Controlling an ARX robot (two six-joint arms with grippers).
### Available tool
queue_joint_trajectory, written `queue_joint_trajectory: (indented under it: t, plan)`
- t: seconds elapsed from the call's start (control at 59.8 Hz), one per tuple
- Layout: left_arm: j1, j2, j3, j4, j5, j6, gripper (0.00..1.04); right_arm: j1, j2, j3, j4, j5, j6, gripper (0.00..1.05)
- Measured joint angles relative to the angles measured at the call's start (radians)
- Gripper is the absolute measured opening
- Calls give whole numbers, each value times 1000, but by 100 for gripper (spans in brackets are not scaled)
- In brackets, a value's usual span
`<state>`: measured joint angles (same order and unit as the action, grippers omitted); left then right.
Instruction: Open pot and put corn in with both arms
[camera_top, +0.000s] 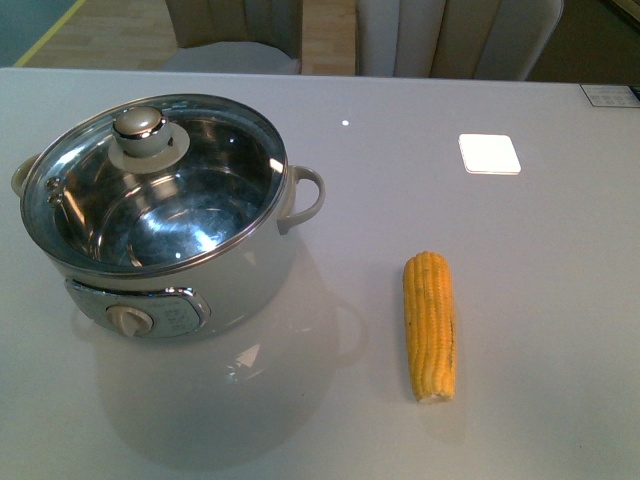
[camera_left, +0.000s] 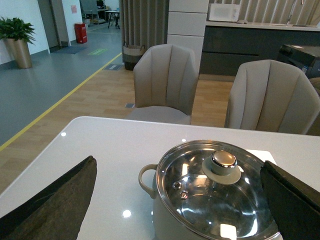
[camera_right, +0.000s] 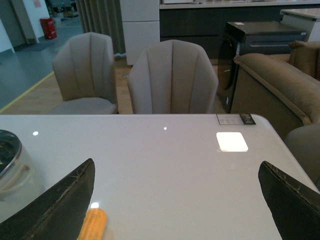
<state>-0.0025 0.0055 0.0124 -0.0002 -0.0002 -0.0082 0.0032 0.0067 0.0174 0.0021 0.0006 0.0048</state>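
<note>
The left gripper (camera_left: 177, 164) is seen with its fingers (camera_left: 55, 200) spread wide and nothing held. The pot (camera_top: 240, 280), its glass lid (camera_top: 150, 190) in place, is framed in the gap between them, ahead of the tips and untouched. To the pot's right, the corn (camera_top: 430, 325) is laid flat on the table (camera_top: 540, 300), apart from the pot. The right gripper (camera_right: 176, 165) is likewise opened wide and empty, with the corn's tip seen close by one finger's inner edge.
</note>
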Motion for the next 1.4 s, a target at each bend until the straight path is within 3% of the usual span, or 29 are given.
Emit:
queue_joint_trajectory:
  t: [0.518,0.585,0.652,0.869,1.103,1.204,1.404]
  plan:
    - [0,2,1,-2,0,-4,98,0,0,0,0,0,0,96]
    - [-37,137,94,-225,-40,-151,98,0,0,0,0,0,0,96]
    - [-83,262,131,-252,-56,-248,98,0,-1,0,0,0,0,96]
    - [-157,611,208,85,-80,-283,98,0,-1,0,0,0,0,96]
    - [-206,1266,351,642,-105,-187,98,0,-1,0,0,0,0,96]
    - [-216,1473,433,757,-113,-150,98,0,-1,0,0,0,0,96]
    - [-240,1732,560,824,-128,-96,98,0,-1,0,0,0,0,96]
